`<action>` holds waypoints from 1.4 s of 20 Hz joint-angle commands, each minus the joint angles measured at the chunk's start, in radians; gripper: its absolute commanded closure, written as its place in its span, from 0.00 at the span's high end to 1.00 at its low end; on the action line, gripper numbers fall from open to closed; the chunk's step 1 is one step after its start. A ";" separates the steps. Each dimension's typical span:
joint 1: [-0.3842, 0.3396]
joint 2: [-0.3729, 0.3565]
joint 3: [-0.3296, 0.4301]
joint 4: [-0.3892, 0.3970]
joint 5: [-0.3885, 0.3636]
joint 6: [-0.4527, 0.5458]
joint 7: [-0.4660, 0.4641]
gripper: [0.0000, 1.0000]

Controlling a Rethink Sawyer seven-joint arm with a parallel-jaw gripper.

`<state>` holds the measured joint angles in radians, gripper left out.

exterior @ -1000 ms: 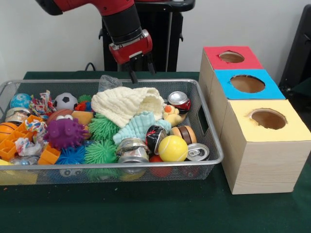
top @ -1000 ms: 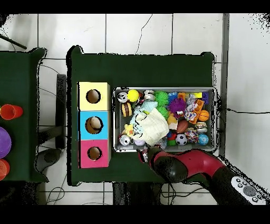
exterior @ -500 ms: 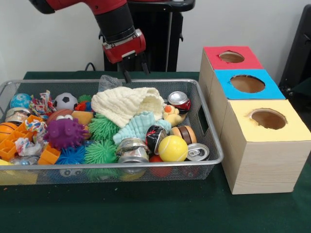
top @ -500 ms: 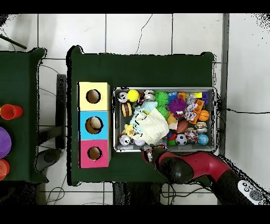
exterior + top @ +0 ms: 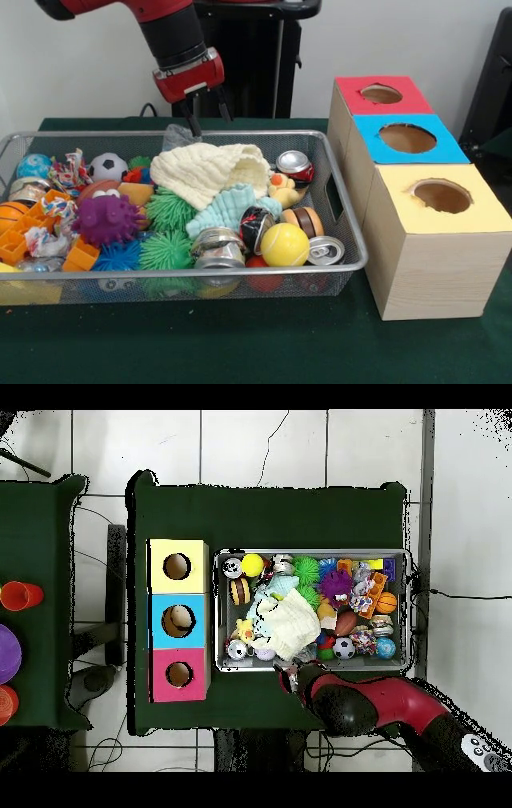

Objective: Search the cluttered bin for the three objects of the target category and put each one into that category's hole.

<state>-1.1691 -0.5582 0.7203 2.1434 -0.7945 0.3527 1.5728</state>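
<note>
The green table [image 5: 240,352] spreads out under everything, far below the gripper [image 5: 204,110]. The wire bin [image 5: 336,216] sits just below the gripper and in front of it, full of toys and cans. The red and black arm [image 5: 172,32] comes down from above, and the gripper hangs in the air over the bin's back rim, touching nothing. Its 2 thin black fingers [image 5: 193,122] point down with a wide gap between them, and they hold nothing. To the gripper's side, away from the bin, stand 3 wooden boxes in a row, each with 1 round hole: the red box [image 5: 380,94] farthest back, then the blue box [image 5: 408,138], then the yellow box [image 5: 440,200] closest to the front. Right below the gripper lies the cream cloth [image 5: 210,170], bunched up on top of the pile. Farther to the front are a purple spiky ball [image 5: 106,219], a green spiky ball [image 5: 166,250] and a yellow tennis ball [image 5: 284,244]. A red can [image 5: 294,166] lies beside the cloth, and a silver can [image 5: 218,246] lies near the front rim.
</note>
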 commanded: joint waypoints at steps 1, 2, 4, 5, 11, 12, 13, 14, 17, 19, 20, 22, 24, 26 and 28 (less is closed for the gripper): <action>0.008 0.014 0.036 -0.006 -0.089 0.000 -0.094 1.00; 0.008 0.018 0.036 -0.009 -0.089 0.001 -0.093 1.00; 0.008 0.032 0.038 -0.022 -0.093 0.002 -0.095 1.00; 0.006 0.035 0.040 -0.024 -0.093 0.004 -0.097 1.00; -0.022 0.069 0.048 -0.048 -0.105 0.022 -0.132 1.00; -0.028 0.077 0.051 -0.053 -0.104 0.028 -0.142 1.00; -0.034 0.084 0.054 -0.059 -0.103 0.034 -0.152 1.00; -0.042 0.097 0.058 -0.068 -0.102 0.043 -0.167 1.00; -0.048 0.105 0.062 -0.074 -0.103 0.047 -0.171 1.00; -0.050 0.108 0.065 -0.077 -0.104 0.050 -0.173 1.00; -0.054 0.113 0.069 -0.083 -0.102 0.057 -0.181 1.00; -0.058 0.131 0.072 -0.099 -0.105 0.063 -0.194 1.00; -0.068 0.158 0.076 -0.117 -0.109 0.070 -0.213 1.00; -0.078 0.170 0.082 -0.125 -0.108 0.081 -0.229 1.00; -0.088 0.179 0.087 -0.133 -0.108 0.092 -0.244 1.00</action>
<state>-1.2371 -0.4507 0.7477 2.1418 -0.8288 0.3527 1.5728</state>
